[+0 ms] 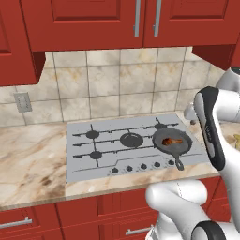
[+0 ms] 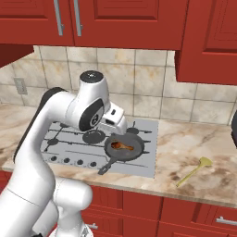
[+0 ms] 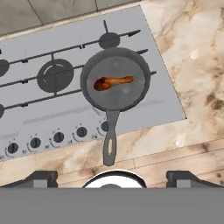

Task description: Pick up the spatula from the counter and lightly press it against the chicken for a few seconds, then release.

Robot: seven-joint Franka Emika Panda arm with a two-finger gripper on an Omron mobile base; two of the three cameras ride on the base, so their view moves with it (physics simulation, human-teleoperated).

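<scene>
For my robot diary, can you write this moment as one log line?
gripper: open, empty | spatula: on counter | chicken: in frying pan

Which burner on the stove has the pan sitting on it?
The front right burner, under the pan holding the chicken. The other burners are bare.

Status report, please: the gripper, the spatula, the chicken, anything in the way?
Gripper open, empty, hovers over the stove near the pan. Spatula lies flat on the counter, right of the stove, untouched. Chicken in the pan. Nothing blocks the spatula.
</scene>
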